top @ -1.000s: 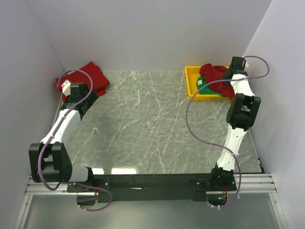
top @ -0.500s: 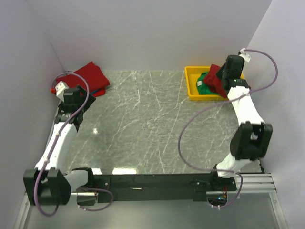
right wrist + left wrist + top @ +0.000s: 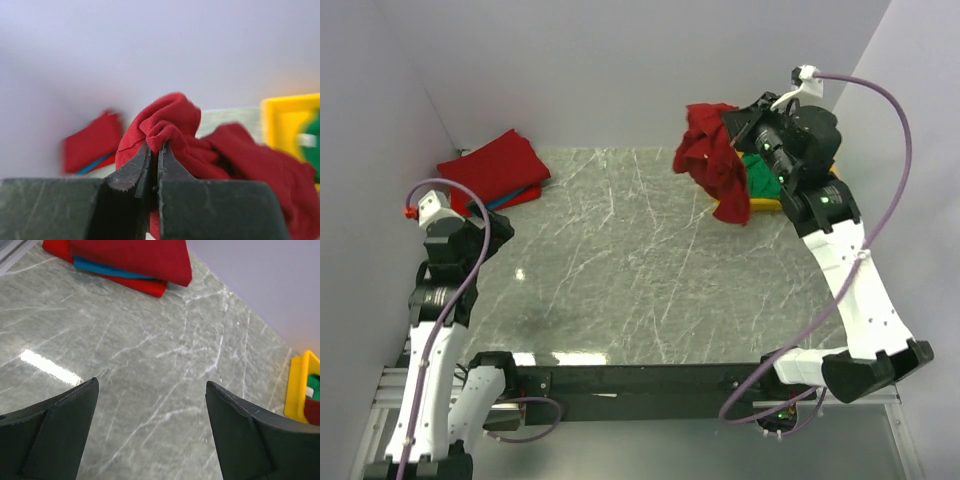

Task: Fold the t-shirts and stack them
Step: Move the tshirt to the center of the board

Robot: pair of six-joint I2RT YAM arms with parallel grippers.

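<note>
My right tool [image 3: 154, 165], clamped on a bunched dark red t-shirt [image 3: 712, 160], holds it high above the yellow tray [image 3: 765, 206], seemingly to clear its rim, while my left tool [image 3: 151, 385] hangs wide open, empty, near the folded stack [image 3: 495, 165]

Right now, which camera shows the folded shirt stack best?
Left wrist: the folded stack is sharp, with a blue layer between red ones. Top external shows it small at back left; right wrist shows it blurred.
</note>
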